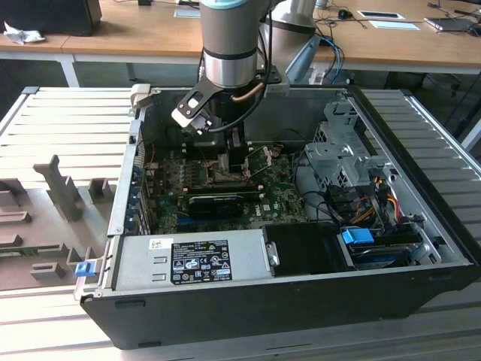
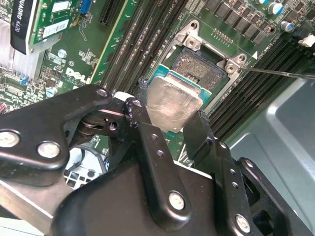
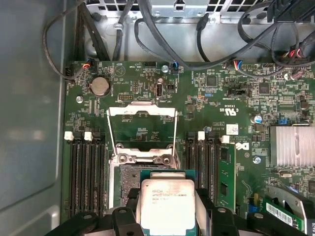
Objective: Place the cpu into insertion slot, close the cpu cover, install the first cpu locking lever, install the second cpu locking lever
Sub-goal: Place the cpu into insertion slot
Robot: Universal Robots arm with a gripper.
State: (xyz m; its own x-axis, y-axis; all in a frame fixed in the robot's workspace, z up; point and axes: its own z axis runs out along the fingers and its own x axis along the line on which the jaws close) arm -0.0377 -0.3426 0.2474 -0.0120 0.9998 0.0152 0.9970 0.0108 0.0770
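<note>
A: Where's the cpu (image 2: 173,104)?

B: Clamped in the pincer (image 2: 170,114), at the insertion slot (image 2: 203,66) edge, unseated. The cpu cover (image 3: 141,112) stands raised. Best lowered level, corners matched, no force.

lab, wooden desks (image 1: 135,30), open computer case (image 1: 301,316)

Several lines of small dark print stand on the metal top of the cpu (image 3: 168,199). The green board (image 3: 206,98) bears a white logo (image 3: 242,146), a white sticker (image 3: 231,128) and a triangle sign (image 3: 120,70) near one edge. A black, densely printed label (image 1: 199,259) sits mid-top on the power supply (image 1: 139,263).
</note>
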